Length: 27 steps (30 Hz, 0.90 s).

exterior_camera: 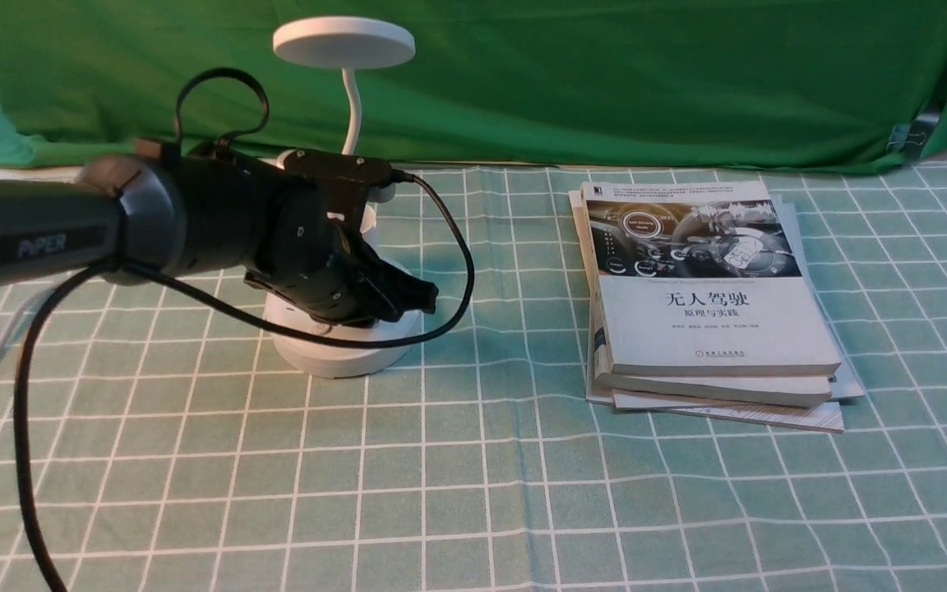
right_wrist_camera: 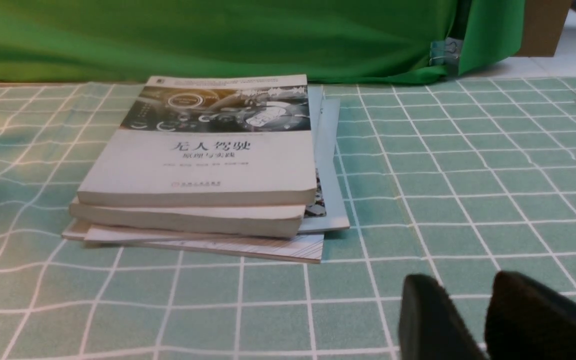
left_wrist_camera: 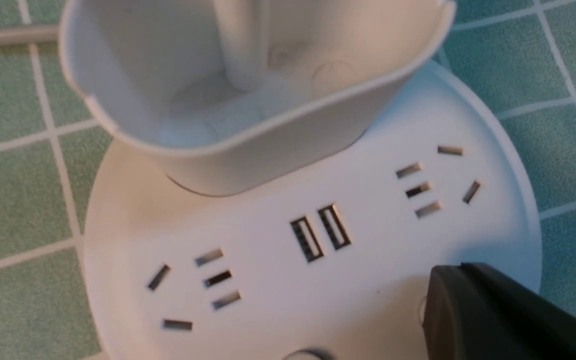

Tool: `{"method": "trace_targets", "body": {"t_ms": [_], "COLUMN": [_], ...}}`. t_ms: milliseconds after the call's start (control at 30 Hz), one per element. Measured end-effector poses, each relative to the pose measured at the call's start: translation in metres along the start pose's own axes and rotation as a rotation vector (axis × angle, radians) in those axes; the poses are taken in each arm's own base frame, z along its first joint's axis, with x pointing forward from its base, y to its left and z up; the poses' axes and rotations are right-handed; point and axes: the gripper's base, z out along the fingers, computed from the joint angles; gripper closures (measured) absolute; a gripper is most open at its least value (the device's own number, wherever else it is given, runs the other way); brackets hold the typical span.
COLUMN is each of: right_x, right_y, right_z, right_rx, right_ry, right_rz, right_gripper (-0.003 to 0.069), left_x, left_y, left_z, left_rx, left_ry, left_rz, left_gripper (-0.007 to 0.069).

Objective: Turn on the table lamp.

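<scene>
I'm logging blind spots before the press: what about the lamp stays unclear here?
- Front view: the lamp's buttons, mostly behind the left gripper.
- Left wrist view: one button, cut off by the picture's edge; the lamp's head, out of frame.

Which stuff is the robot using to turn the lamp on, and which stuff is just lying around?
For the job:
- table lamp
- left gripper, at the lamp's base

Just lying about:
- stack of books
- checked tablecloth under everything

The left arm point(exterior_camera: 34, 242) reads "PiPER"; book point(exterior_camera: 716, 312), "无人驾驶 原理与实践".
</scene>
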Motion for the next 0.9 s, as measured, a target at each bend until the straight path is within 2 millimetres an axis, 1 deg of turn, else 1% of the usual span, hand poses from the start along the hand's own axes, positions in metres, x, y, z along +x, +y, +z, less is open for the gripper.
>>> {"method": "trace_targets", "body": {"t_ms": [233,367,467,567,633,733,800,900], "right_x": [0.000,0.000,0.000,0.000,0.000,0.000,0.000,0.000], "right_y": [0.000,0.000,0.000,0.000,0.000,0.000,0.000,0.000], "right_z": [0.000,0.000,0.000,0.000,0.000,0.000,0.000,0.000], "right_rx": [0.000,0.000,0.000,0.000,0.000,0.000,0.000,0.000], "right_ry": [0.000,0.000,0.000,0.000,0.000,0.000,0.000,0.000], "right_rz": [0.000,0.000,0.000,0.000,0.000,0.000,0.000,0.000], "right_gripper": [0.0418,0.0418,0.0418,0.0418,0.0418,0.0418,0.0418,0.0418], "left_x": [0.002,0.001,-0.002,-0.001,-0.001,0.005,0.022,0.051], "left_y": [0.000,0.000,0.004,0.012,0.019,0.023,0.023,0.024], "left_z": [0.007,0.008,0.001,-0.011,-0.029,-0.065,-0.089,-0.125], "left_rx": [-0.002,-0.007,-0.013,-0.026,-0.033,-0.022,-0.002,0.039], "left_ry": [0.021,0.030,0.016,0.038,0.029,-0.024,-0.060,-0.159], "left_rz": [-0.017,-0.010,-0.029,-0.064,-0.089,-0.123,-0.150,-0.202], "left_gripper": [0.0623,0.0623,0.0623,0.0623,0.0623,0.0623,0.0623,0.0623]}}
